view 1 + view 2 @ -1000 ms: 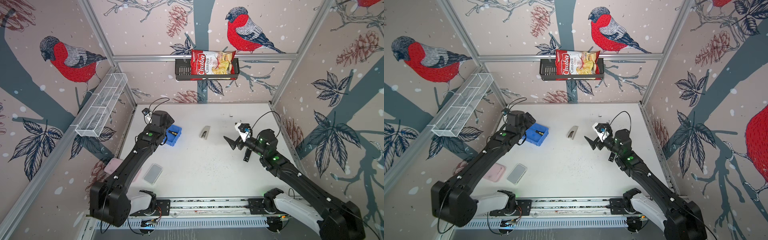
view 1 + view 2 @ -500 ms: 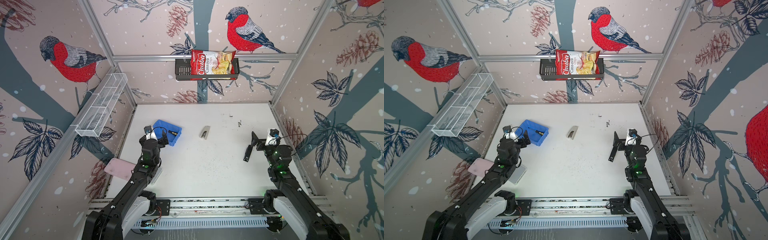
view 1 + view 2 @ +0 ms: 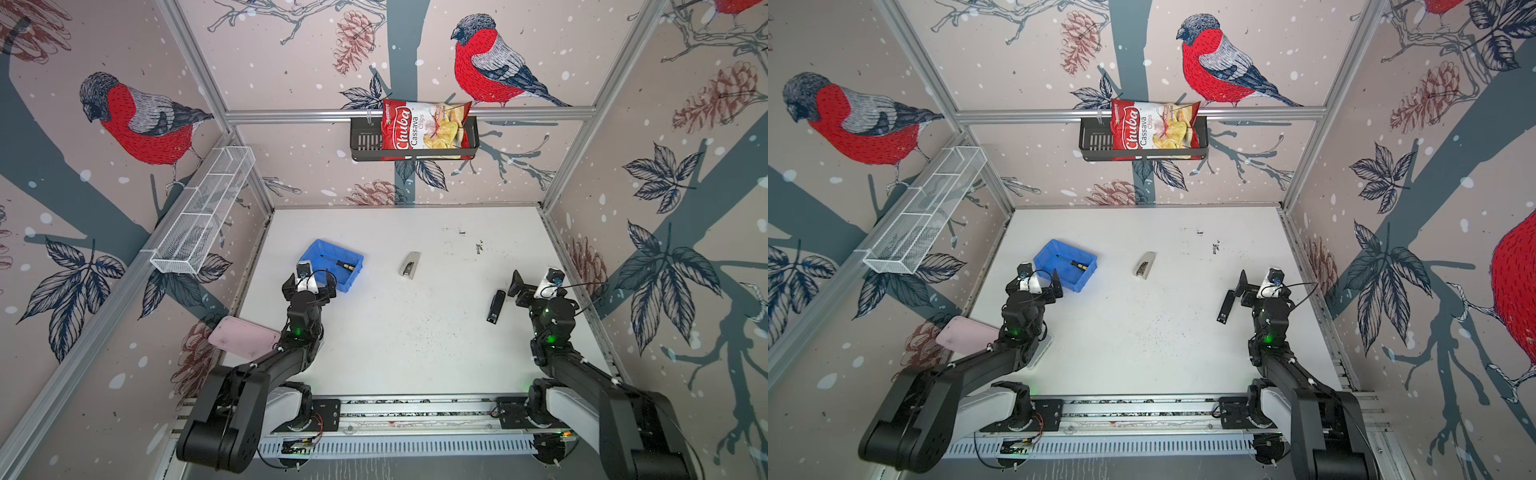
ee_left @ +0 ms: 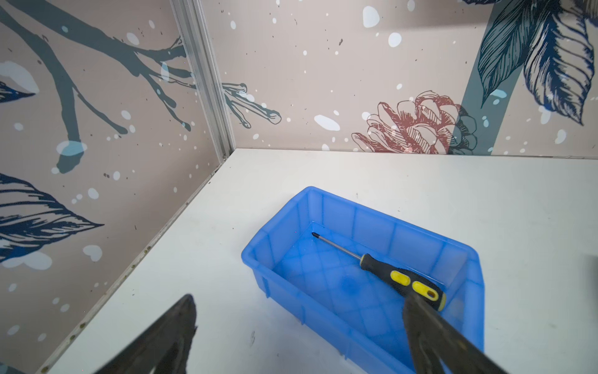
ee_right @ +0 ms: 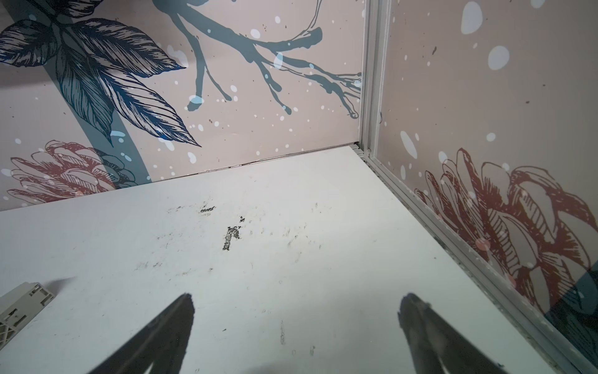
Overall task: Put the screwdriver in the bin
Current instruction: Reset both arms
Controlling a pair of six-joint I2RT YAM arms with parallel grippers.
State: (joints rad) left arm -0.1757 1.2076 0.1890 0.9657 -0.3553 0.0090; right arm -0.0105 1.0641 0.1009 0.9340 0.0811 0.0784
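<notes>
Left of centre in a top view, screwdriver (image 3: 341,263) flat inside bin (image 3: 353,275); left gripper (image 4: 299,299) and right gripper (image 5: 297,299) spread wide, gripping nothing.

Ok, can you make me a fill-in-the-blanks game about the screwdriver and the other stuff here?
1. The screwdriver lies inside a bin whose colour is ____.
2. The screwdriver's handle is black and ____.
3. The left gripper holds nothing, and its jaws are ____.
4. The black rack on the wall holds a bag of ____.

Missing words: blue, yellow, open, chips.
</notes>
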